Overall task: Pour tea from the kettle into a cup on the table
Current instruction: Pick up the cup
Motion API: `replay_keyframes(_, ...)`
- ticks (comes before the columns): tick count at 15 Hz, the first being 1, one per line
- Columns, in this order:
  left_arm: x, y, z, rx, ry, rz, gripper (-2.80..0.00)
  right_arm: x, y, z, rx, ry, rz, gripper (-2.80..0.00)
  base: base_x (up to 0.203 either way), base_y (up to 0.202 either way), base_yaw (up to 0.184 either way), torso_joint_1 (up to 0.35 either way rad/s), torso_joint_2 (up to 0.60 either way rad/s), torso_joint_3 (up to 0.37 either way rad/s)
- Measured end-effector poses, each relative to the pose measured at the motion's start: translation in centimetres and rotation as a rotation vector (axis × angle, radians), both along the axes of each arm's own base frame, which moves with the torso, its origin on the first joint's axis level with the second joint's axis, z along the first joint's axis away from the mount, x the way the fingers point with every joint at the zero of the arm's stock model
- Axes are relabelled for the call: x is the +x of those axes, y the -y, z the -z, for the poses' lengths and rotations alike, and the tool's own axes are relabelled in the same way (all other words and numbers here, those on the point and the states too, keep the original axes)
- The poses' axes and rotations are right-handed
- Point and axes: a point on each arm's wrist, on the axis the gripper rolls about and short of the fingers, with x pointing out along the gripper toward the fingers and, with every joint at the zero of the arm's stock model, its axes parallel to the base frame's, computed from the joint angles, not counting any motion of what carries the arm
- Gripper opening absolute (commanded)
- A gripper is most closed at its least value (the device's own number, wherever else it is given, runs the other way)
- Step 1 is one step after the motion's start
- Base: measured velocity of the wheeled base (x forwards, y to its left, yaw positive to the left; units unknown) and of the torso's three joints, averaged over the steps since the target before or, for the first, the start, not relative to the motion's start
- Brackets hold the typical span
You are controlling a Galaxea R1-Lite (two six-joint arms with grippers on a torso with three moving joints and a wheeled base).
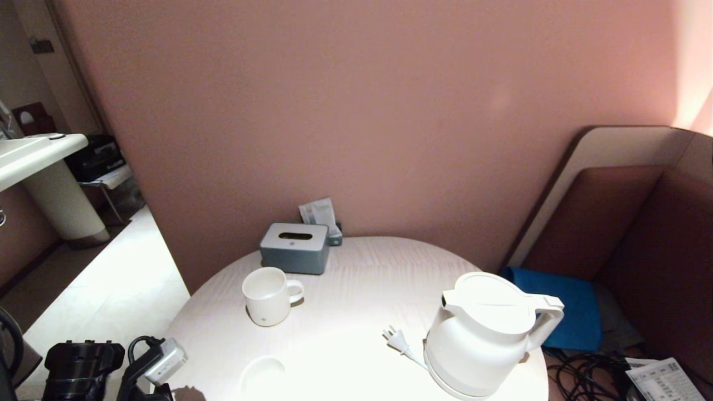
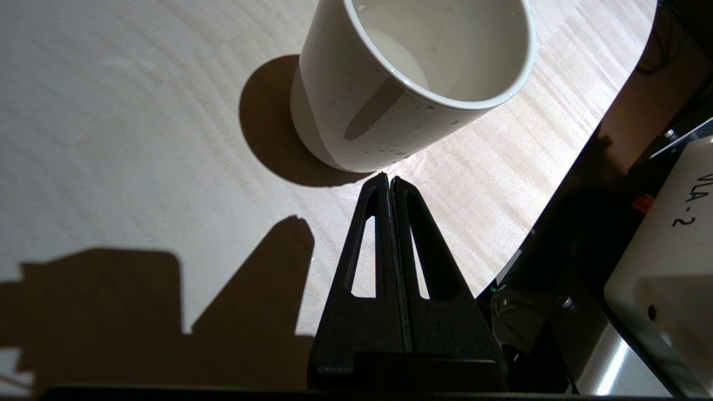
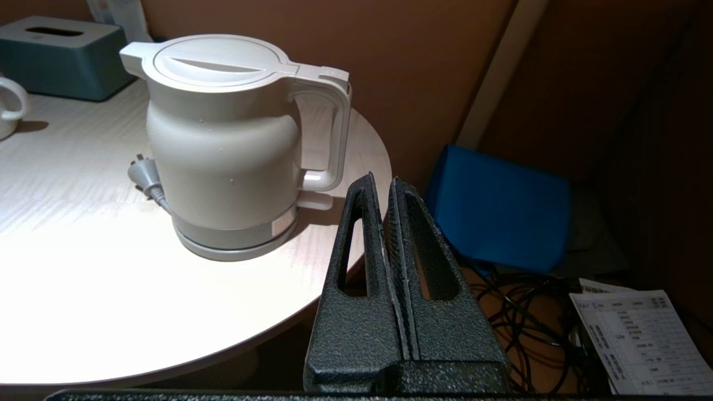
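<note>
The cup stands upright at the near left edge of the table, a plain white tumbler with nothing visible inside it; in the head view it is washed out by glare, a faint round shape. The left gripper sits low at that same near left edge, its 2 black fingers pressed together with nothing between them, tips just short of the cup's foot and not touching it. The kettle stands upright on its round base near the near right edge, lid down, spout turned toward the middle of the table and loop handle toward the right edge. Its white plug lies on the surface just to the left of the base. The right gripper hangs off the near right edge, beyond the rim and near the kettle's handle, its 2 fingers clenched on nothing and apart from the kettle. Farther in, left of centre, stands a ribbed white mug with its handle to the right. At the far edge by the wall is a grey-blue tissue box, with a small packet behind it.
</note>
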Motion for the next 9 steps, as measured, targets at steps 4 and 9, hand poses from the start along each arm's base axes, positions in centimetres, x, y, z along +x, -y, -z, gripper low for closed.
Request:
replay_keyframes(4,0.14,0.1,0.1,0.0,-0.002,0.006,0.0,0.0,0.0,-0.01,0.0,0.0,0.0,-2.8,0.0,0.0,0.0,0.0,0.0,0.0)
replay_keyframes(9,0.29,0.09,0.2,-0.003,-0.011,0.0,0.0,0.0,0.0,-0.01,0.0,0.0,0.0,-2.8,0.0,0.0,0.0,0.0,0.0,0.0)
